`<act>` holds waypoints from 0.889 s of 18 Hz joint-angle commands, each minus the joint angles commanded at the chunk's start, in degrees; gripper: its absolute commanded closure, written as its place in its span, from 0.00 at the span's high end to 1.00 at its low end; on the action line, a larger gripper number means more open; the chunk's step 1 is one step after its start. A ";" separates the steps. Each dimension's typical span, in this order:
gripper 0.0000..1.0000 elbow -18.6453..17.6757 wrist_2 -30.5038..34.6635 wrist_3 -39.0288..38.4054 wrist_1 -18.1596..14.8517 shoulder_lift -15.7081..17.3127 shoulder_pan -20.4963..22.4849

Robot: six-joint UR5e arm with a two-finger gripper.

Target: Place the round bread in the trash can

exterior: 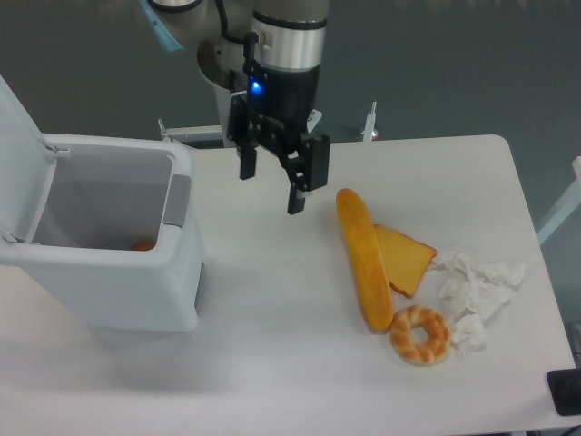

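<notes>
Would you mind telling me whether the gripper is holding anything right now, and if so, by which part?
Nothing is held. The gripper hangs open and empty above the table, to the right of the trash can.

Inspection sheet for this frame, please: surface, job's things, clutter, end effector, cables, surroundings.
Surface: white table, no spills seen.
Job's things: trash can at left, lid open; an orange-tan bit shows low inside, possibly the task's bread, too hidden to tell.
Clutter: long loaf, toast slice touching it, ring bread, crumpled paper, all at right.
End effector: open, empty, above the table just right of the can.
Cables: nothing seen for certain.
Surroundings: dark grey floor; black object at the table's near right corner.
</notes>
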 joint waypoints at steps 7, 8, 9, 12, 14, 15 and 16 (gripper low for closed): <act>1.00 0.53 0.00 0.00 0.70 -0.79 1.58; 1.00 0.53 0.00 0.00 1.40 -0.97 1.58; 1.00 0.53 0.00 0.00 1.58 -1.32 1.58; 1.00 0.53 0.00 0.00 1.67 -1.41 1.76; 1.00 0.53 0.00 0.00 1.67 -1.32 2.02; 1.00 0.53 0.00 0.00 1.67 -1.32 2.02; 1.00 0.53 0.00 0.00 1.67 -1.32 2.02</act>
